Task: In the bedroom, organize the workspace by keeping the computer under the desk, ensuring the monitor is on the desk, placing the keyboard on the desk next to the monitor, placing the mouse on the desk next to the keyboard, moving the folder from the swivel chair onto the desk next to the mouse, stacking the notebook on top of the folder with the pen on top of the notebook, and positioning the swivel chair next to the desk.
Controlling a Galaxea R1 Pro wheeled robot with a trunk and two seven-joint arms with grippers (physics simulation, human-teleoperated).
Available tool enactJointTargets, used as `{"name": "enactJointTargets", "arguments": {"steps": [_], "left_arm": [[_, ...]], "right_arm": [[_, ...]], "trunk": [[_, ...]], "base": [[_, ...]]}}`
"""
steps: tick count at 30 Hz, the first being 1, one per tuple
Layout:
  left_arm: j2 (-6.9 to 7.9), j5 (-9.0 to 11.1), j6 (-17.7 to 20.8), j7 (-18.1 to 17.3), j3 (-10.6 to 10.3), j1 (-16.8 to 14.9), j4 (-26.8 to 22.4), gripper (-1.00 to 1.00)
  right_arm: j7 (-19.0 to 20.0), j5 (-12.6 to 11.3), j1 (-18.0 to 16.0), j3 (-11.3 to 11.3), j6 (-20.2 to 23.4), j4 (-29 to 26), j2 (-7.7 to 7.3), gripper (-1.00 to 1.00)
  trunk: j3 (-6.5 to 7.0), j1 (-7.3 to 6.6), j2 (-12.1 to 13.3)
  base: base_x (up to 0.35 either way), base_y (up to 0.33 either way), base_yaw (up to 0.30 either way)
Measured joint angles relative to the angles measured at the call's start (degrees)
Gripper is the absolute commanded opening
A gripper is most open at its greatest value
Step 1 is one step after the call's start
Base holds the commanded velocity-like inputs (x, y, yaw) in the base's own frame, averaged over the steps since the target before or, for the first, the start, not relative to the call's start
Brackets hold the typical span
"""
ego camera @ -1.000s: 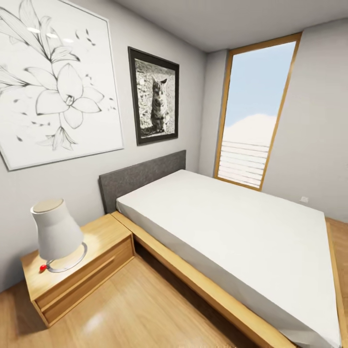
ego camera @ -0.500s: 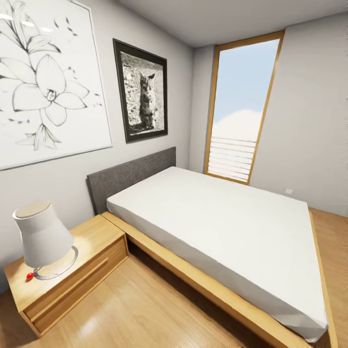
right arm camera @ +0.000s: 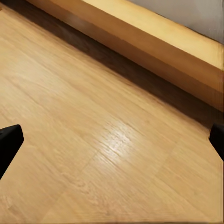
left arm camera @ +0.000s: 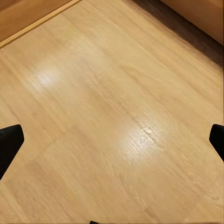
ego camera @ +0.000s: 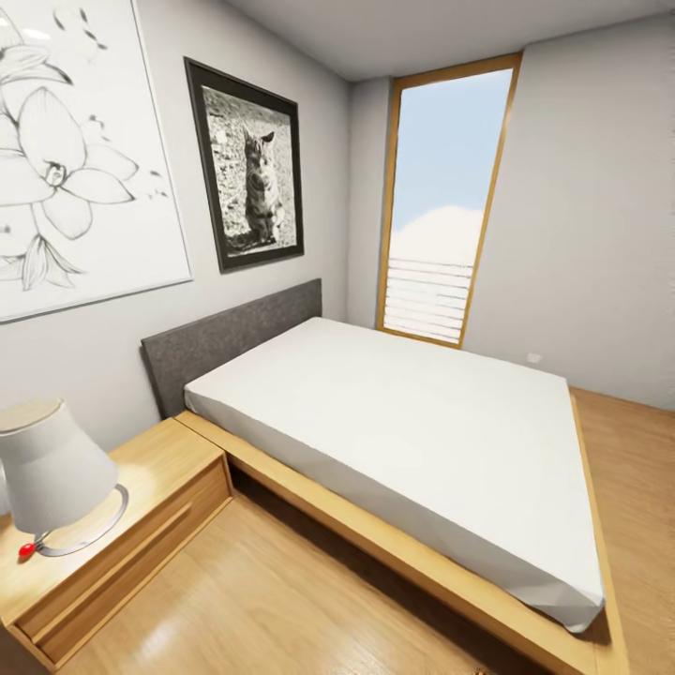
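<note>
So right now the robot's in the bedroom but looking at the wrong end of it: the bed (ego camera: 394,441) with its grey headboard (ego camera: 230,339), a wooden nightstand (ego camera: 141,511) with a white lamp (ego camera: 47,478), a cat picture (ego camera: 248,178) and a tall window (ego camera: 445,206). No desk, chair or folder anywhere in sight, so I can't say where any of that is. The left gripper (left arm camera: 112,140) is spread wide with nothing between its fingertips, just bare wood floor (left arm camera: 112,116) below it. The right gripper (right arm camera: 112,140) is spread wide and empty too, with the bed frame (right arm camera: 154,51) just ahead of it. My worry: driving or swinging that right arm could clip the frame.
</note>
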Motion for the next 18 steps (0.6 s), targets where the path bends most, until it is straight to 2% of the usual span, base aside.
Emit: {"name": "enactJointTargets", "arguments": {"steps": [7,13,18], "left_arm": [[-0.11,-0.01,0.04,-0.05,-0.24,0.00,0.07,1.00],[-0.16,0.16,0.00,0.03,-2.36,0.00,0.08,1.00],[0.02,0.21,-0.04,0.10,-3.14,0.00,0.08,1.00]], "right_arm": [[-0.10,-0.03,0.00,-0.05,-0.05,-0.04,0.00,1.00],[-0.18,-0.08,0.01,-0.11,-0.32,0.16,0.07,1.00],[-0.19,-0.10,0.01,-0.11,-0.44,0.16,0.17,1.00]], "trunk": [[-0.54,0.00,0.00],[-0.80,0.00,0.00],[-0.84,0.00,0.00]], "base": [[0.000,0.001,-0.177],[0.000,0.000,-0.239],[0.000,0.000,-0.267]]}}
